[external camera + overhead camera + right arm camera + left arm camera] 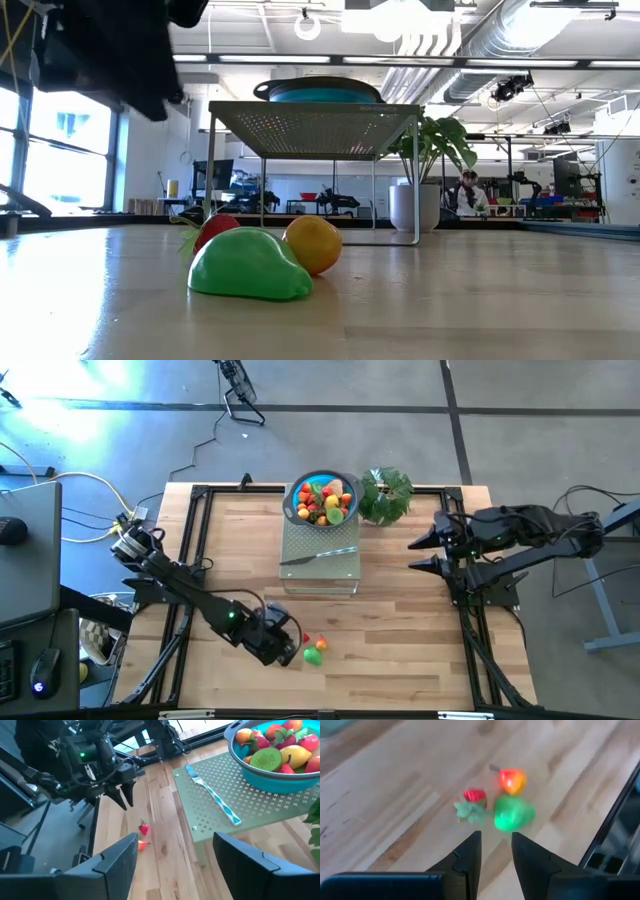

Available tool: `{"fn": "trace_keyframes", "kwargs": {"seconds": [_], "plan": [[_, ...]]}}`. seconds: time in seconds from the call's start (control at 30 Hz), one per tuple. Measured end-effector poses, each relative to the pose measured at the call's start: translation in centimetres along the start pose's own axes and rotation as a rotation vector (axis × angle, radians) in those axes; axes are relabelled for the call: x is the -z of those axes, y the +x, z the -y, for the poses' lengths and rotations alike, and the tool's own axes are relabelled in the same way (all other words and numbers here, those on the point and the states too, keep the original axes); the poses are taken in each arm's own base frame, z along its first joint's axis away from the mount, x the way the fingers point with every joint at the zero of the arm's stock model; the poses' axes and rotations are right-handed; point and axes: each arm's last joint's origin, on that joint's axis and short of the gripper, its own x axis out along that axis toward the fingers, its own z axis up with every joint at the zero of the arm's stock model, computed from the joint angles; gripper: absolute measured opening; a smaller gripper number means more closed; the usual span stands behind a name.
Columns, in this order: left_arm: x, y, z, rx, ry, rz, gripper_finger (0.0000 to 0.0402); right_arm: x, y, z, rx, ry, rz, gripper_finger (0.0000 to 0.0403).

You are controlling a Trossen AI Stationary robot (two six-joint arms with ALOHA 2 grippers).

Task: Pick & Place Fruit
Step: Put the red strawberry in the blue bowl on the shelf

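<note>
While three toy fruits lie together near the lower middle of the high view, the left gripper (291, 647) hangs just left of them, above the wooden desk (400, 640). Its jaws stand slightly parted and hold nothing. Those three are a green fruit (312, 657), an orange fruit (321, 644) and a red strawberry (307, 639), close together; in the low view the green one lies nearest the camera, at lower left of centre, in front of the other two.

At upper centre of the high view a blue bowl (296, 506), heaped with more fruit (326, 499), sits on a pale green mesh stand (320, 570). A slim knife (318, 556) lies across the stand just below the bowl. A leafy green plant (386, 495) stands just to the right of the bowl.

At the right edge of the desk, the right gripper (422, 552) waits with its jaws wide apart and empty, pointing toward the stand.
</note>
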Motion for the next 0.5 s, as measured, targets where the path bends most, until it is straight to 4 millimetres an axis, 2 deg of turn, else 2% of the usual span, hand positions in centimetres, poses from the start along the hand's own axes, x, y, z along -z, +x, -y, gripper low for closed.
{"fn": "trace_keyframes", "kwargs": {"seconds": [0.2,0.4,0.5], "plan": [[0.34,0.57,-0.07,-0.008,0.204,-0.04,0.0104,0.0,0.2,-0.02,0.003,-0.019,-0.007,0.025],[0.33,0.56,-0.06,-0.001,0.53,-0.04,0.0104,0.0,0.32,-0.05,0.004,-0.018,-0.01,0.025],[0.34,0.56,-0.11,-0.003,0.641,-0.043,0.0104,-0.02,0.47,-0.07,0.006,-0.016,-0.015,0.025]]}}
